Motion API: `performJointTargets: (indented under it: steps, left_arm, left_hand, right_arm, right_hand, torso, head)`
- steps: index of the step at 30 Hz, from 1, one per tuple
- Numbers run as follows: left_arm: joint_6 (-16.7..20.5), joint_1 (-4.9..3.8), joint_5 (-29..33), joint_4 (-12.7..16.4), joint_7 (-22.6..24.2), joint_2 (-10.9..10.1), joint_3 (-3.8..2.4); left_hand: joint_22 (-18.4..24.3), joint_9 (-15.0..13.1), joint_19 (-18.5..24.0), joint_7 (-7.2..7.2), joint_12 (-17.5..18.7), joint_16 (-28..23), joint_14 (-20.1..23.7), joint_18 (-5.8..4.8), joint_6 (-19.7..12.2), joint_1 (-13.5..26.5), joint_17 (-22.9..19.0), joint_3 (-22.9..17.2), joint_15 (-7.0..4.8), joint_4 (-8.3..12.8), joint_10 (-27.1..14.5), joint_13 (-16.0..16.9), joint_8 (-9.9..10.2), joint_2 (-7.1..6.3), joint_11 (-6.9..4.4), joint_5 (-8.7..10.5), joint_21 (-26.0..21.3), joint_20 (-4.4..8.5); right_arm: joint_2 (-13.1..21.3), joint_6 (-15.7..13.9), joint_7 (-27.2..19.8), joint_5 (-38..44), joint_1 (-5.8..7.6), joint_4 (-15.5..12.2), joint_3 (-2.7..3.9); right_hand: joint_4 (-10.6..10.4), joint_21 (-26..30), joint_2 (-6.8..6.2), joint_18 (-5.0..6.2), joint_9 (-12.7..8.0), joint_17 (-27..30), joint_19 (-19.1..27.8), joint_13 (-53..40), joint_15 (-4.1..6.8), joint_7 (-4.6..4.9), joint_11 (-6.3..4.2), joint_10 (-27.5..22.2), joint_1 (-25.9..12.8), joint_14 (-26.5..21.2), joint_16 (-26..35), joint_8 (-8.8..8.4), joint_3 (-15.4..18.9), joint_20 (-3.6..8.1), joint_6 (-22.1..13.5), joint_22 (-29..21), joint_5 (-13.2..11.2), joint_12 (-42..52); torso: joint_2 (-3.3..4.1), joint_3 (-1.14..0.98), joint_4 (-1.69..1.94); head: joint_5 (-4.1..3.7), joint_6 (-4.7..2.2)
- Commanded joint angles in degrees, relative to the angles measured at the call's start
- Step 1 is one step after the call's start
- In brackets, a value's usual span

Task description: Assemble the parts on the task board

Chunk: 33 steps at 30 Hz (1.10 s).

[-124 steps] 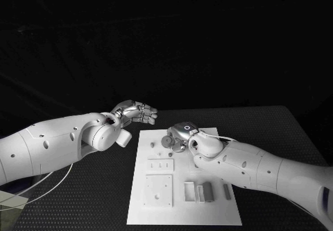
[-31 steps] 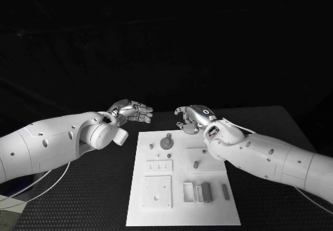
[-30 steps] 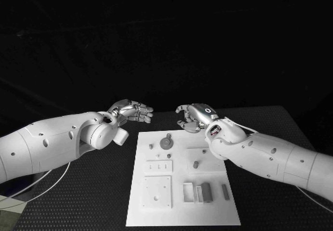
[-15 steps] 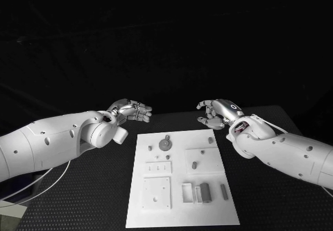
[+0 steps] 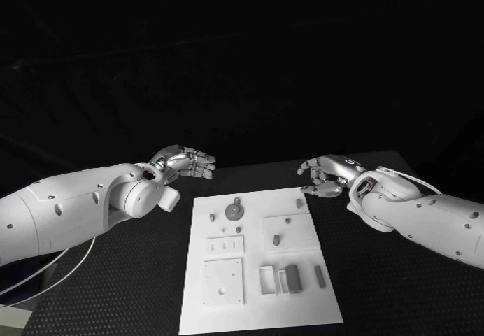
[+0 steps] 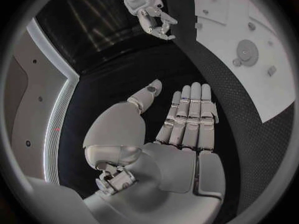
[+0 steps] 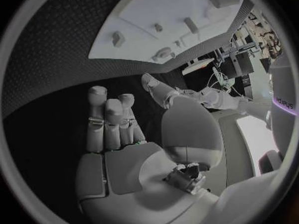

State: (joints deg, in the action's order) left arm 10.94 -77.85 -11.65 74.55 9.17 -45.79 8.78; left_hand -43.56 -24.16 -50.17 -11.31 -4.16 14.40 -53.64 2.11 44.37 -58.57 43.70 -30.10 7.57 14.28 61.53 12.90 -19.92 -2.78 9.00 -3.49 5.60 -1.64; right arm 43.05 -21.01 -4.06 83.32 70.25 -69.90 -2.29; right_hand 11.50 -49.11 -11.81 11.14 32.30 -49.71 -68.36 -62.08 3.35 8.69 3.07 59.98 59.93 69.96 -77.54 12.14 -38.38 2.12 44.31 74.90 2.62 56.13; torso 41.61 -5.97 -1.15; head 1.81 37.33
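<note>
The task board (image 5: 257,262) lies in the middle of the black tabletop (image 5: 121,280), its near end towards the robot. No writing can be read on it. Nearest on the board sits a square plate (image 5: 223,281) with several small holes, and beside it a row of upright pieces: a pale open block (image 5: 268,279), a dark grey block (image 5: 292,276) touching it, and a slim grey bar (image 5: 319,276) a little apart. Farther along come a small plate with three slots (image 5: 225,246) and a raised square (image 5: 285,232) carrying two grey pegs (image 5: 276,239). At the far end one round grey gear (image 5: 235,209) rests flat, with a few small grey pegs near it and one more peg (image 5: 299,203) by the far right corner.

Beyond the board's far end, both hands hang above the tabletop, well apart, touching nothing. The left hand (image 5: 189,162) holds nothing; its fingers (image 6: 190,115) lie straight, side by side. The right hand (image 5: 328,175) is empty too, fingers (image 7: 107,119) loosely curved and apart
</note>
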Motion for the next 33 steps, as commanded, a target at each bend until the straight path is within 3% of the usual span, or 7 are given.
performJointTargets:
  steps: [1, 5, 8, 18, 22, 26, 33]
  left_arm:
    - [-0.3, 0.0, -0.1, 0.3, 0.6, 0.1, -0.02]
    - [-0.7, 0.02, -0.1, 0.5, 0.6, 0.4, -0.02]
    - [-0.9, 0.04, -0.2, 0.4, 0.5, 0.5, 0.01]
    - [-1.0, 0.3, -0.2, 0.4, 0.6, 0.5, 0.03]
    - [-1.0, 0.3, -0.2, 0.4, 0.6, 0.5, 0.03]
    - [-1.0, 0.31, -0.2, 0.5, 0.4, 0.5, 0.04]
    - [-1.0, 0.3, -0.4, 0.7, 0.4, 0.4, 0.03]
  left_hand:
    - [-0.1, -0.1, 0.1, -0.6, 0.2, -0.2, -0.2, -0.55, -0.5, -0.1, 0.1, -0.1, 0.09, -0.3, -0.2, 0.1, 0.4, -0.45, 0.16, 0.35, -0.3, -0.28]
    - [-0.1, -0.1, 0.1, -0.61, 0.2, -0.2, -0.2, -0.56, -0.4, -0.1, 0.1, -0.1, 0.09, -0.3, -0.2, 0.1, 0.3, -0.48, 0.16, 0.35, -0.3, -0.28]
    - [-0.1, -0.1, 0.0, -0.61, 0.2, -0.2, -0.2, -0.56, -0.4, -0.1, 0.1, -0.1, 0.09, -0.3, -0.2, 0.1, 0.3, -0.48, 0.16, 0.35, -0.4, -0.28]
    - [-0.1, -0.1, 0.1, -0.59, 0.2, -0.3, -0.2, -0.56, -0.4, -0.1, 0.1, -0.1, 0.1, -0.3, -0.2, 0.1, 0.3, -0.5, 0.17, 0.35, -0.4, -0.29]
    - [-0.1, -0.2, 0.1, -0.59, 0.2, -0.3, -0.2, -0.57, -0.4, -0.1, 0.1, -0.1, 0.1, -0.3, -0.2, 0.1, 0.3, -0.5, 0.17, 0.35, -0.4, -0.29]
    - [-0.1, -0.2, 0.1, -0.59, 0.2, -0.3, -0.2, -0.57, -0.4, -0.1, 0.1, -0.1, 0.1, -0.3, -0.2, 0.1, 0.3, -0.49, 0.17, 0.35, -0.4, -0.29]
    - [-0.1, -0.2, 0.1, -0.58, 0.2, -0.3, -0.2, -0.57, -0.4, -0.1, 0.2, -0.1, 0.1, -0.3, -0.2, 0.1, 0.3, -0.48, 0.18, 0.35, -0.4, -0.29]
  right_arm:
    - [-0.1, 6.1, -3.3, 0.2, -0.03, 1.9, -0.05]
    - [-0.7, 7.1, -7.0, -1.8, -0.05, 4.7, -0.53]
    - [-1.4, 6.4, -7.9, -2.7, -0.21, 6.5, -1.02]
    - [-4.9, 5.6, -9.2, -1.8, -2.46, 13.3, -1.28]
    - [-6.0, 5.8, -9.6, -1.4, -3.12, 15.1, -1.27]
    - [-6.6, 6.2, -9.8, -1.4, -3.46, 15.6, -1.27]
    - [-7.5, 7.9, -10.0, -1.4, -4.1, 17.3, -1.26]
  right_hand:
    - [-0.3, 0.3, -0.83, 3.86, -0.2, -0.2, 0.7, 0.4, -0.31, 1.22, 0.25, -0.5, 0.6, -0.8, 0.3, -0.91, -0.1, -0.2, -0.7, 0.4, 0.2, -0.3]
    - [-0.2, 1.1, -1.04, 3.78, -0.1, -0.4, 2.5, 0.8, -0.63, 1.47, 0.53, -2.4, 1.9, -2.9, 0.7, -1.22, -0.2, -1.01, -1.6, 0.7, 0.2, -0.9]
    - [-0.2, 1.7, -0.08, 3.76, 0.1, -0.3, 3.4, 1.2, -0.72, 1.55, 0.62, -3.2, 2.4, -3.9, 1.2, -1.05, -0.3, -1.49, -1.6, 0.7, 0.2, -1.2]
    - [0.1, 1.7, 0.1, 3.86, 0.2, -0.5, 3.4, 1.5, -0.8, 1.63, 0.7, -3.1, 3.2, -3.9, 1.0, -1.13, 0.1, -1.74, -2.0, 0.9, 0.2, -1.0]
    - [0.1, 1.6, 0.18, 3.86, 0.2, -0.5, 3.3, 1.5, -0.78, 1.61, 0.68, -3.0, 3.4, -3.8, 0.8, -1.17, 0.2, -1.76, -2.1, 1.0, 0.2, -0.8]
    - [0.1, 1.5, 0.25, 3.86, 0.3, -0.6, 3.2, 1.6, -0.78, 1.61, 0.67, -2.9, 3.5, -3.8, 0.7, -1.17, 0.3, -1.76, -2.1, 1.0, 0.2, -0.7]
    - [0.1, 1.4, 0.48, 3.86, 0.4, -0.7, 3.0, 1.6, -0.71, 1.52, 0.59, -2.8, 3.7, -3.6, 0.4, -1.06, 0.5, -1.74, -2.0, 1.1, 0.2, -0.4]
  torso:
    - [0.08, -0.02, 0.09]
    - [0.1, 0.23, 0.29]
    - [0.15, 0.3, 0.51]
    - [0.28, 0.09, 0.85]
    - [0.33, 0.03, 0.98]
    - [0.35, -0.04, 0.85]
    - [0.31, 0.09, 0.78]
  head:
    - [-0.14, -0.18]
    - [-0.23, -0.24]
    - [-0.47, -0.21]
    - [-0.79, 0.03]
    - [-1.62, -0.19]
    - [-1.39, 0.01]
    - [-1.09, 0.45]
